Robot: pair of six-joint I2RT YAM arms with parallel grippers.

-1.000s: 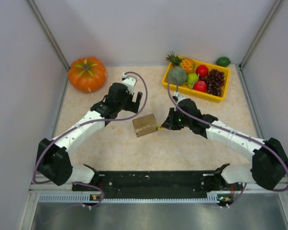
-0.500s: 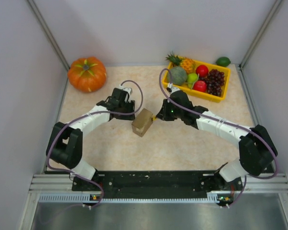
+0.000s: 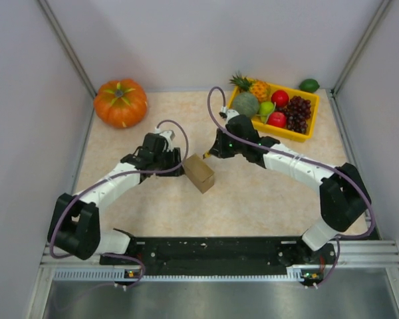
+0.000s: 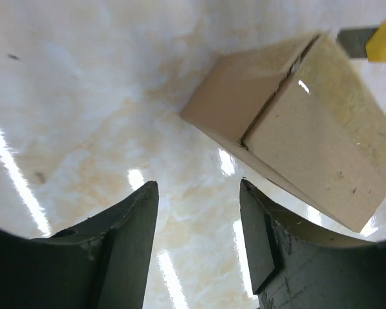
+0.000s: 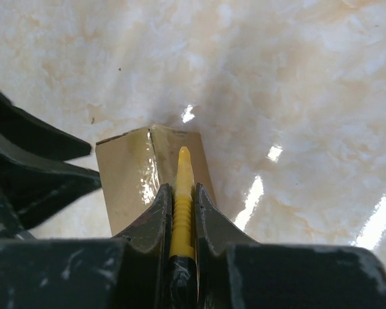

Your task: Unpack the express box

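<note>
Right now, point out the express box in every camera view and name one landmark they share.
Top external: express box near the picture's centre, slightly left.
Left wrist: express box upper right, beyond the fingers.
Right wrist: express box lower left of centre, just past the fingertips.
Shared landmark: yellow cutter clamped in the right gripper, beside the express box in both wrist views.

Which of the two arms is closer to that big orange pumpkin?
Left. The left fingers sit in front and to the right of the pumpkin, beside the cardboard box; the right fingers are beyond the box, nearer the yellow fruit tray.
</note>
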